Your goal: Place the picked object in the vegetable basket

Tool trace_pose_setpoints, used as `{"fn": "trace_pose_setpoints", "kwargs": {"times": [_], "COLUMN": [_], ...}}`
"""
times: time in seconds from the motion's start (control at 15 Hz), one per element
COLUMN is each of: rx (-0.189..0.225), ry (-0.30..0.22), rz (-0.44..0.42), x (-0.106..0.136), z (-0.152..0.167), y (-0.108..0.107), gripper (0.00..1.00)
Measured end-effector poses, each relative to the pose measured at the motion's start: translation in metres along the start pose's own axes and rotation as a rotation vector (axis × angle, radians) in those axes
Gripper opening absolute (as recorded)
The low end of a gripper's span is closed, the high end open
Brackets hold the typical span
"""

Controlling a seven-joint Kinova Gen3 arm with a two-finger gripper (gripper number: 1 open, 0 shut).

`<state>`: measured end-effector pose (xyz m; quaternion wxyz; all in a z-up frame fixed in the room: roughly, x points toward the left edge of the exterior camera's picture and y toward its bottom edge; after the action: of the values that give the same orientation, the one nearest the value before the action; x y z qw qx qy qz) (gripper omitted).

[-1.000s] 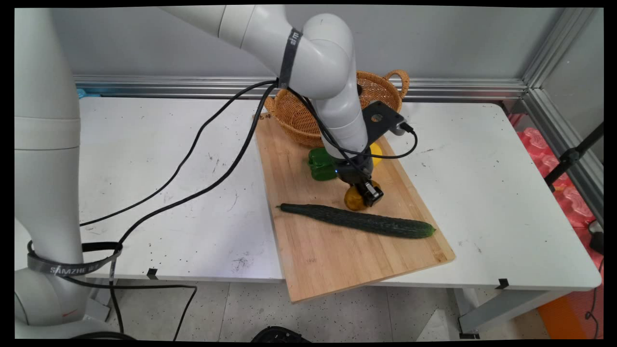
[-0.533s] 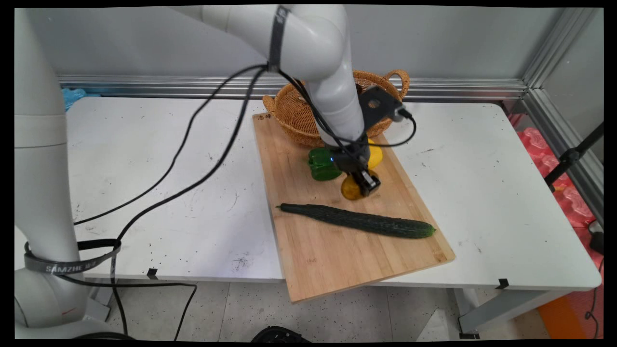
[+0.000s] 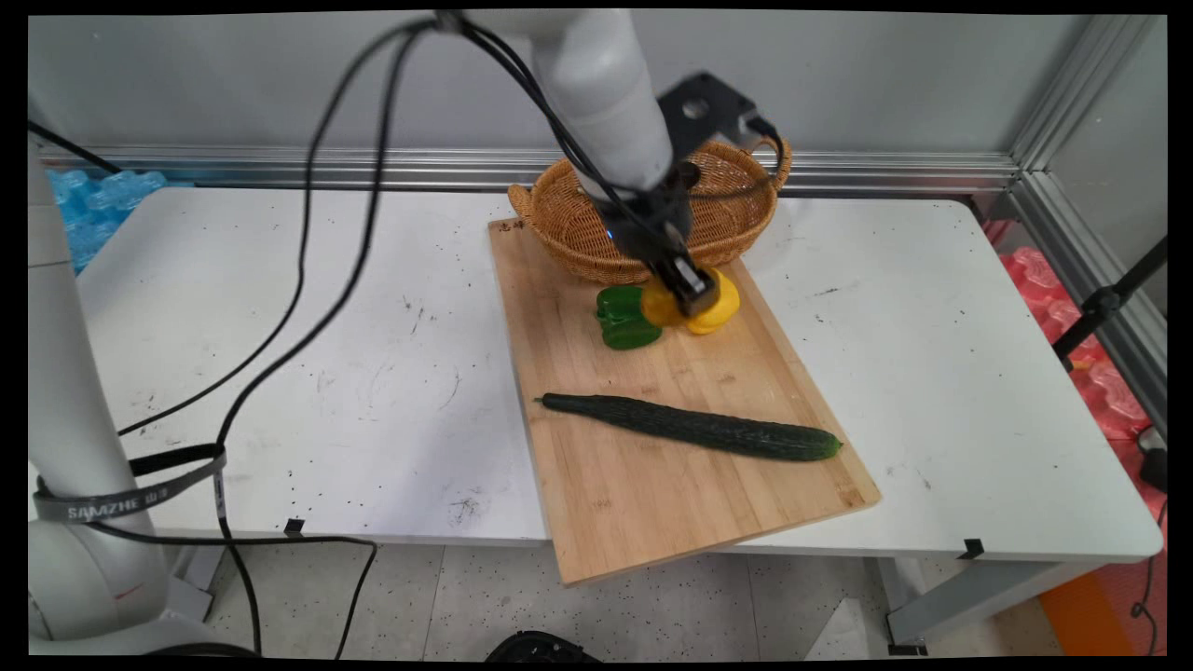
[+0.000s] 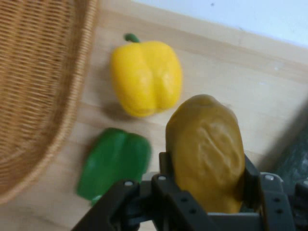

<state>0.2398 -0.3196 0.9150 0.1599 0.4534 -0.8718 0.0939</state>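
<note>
My gripper (image 3: 685, 282) is shut on a brownish-yellow potato (image 3: 656, 304) and holds it in the air above the wooden cutting board (image 3: 652, 485). In the hand view the potato (image 4: 207, 154) stands upright between the two fingers of the gripper (image 4: 208, 192). Below it on the board lie a yellow bell pepper (image 3: 722, 306) (image 4: 147, 77) and a green bell pepper (image 3: 623, 319) (image 4: 115, 161), side by side. Just behind them stands a wicker basket (image 3: 569, 224) (image 4: 33, 86).
A long dark cucumber (image 3: 690, 427) lies across the middle of the board. The board overhangs the table's near edge. Black cables hang from the arm over the left of the white table (image 3: 280, 373). A metal rail runs along the wall behind.
The gripper has lifted the potato off the board and carried it up and back, from near the cucumber to over the two peppers beside the basket.
</note>
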Motion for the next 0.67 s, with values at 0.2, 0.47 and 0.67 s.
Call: {"fn": "trace_pose_setpoints", "kwargs": {"times": [0.2,0.47,0.67], "rx": [0.018,0.050,0.074], "ry": [0.026,0.068,0.094], "rz": [-0.017,-0.063,-0.098], "x": [-0.001,-0.002,-0.001], "z": [-0.026,-0.051,-0.060], "y": [-0.022,-0.063,-0.093], "gripper": [0.00,0.00,0.00]}}
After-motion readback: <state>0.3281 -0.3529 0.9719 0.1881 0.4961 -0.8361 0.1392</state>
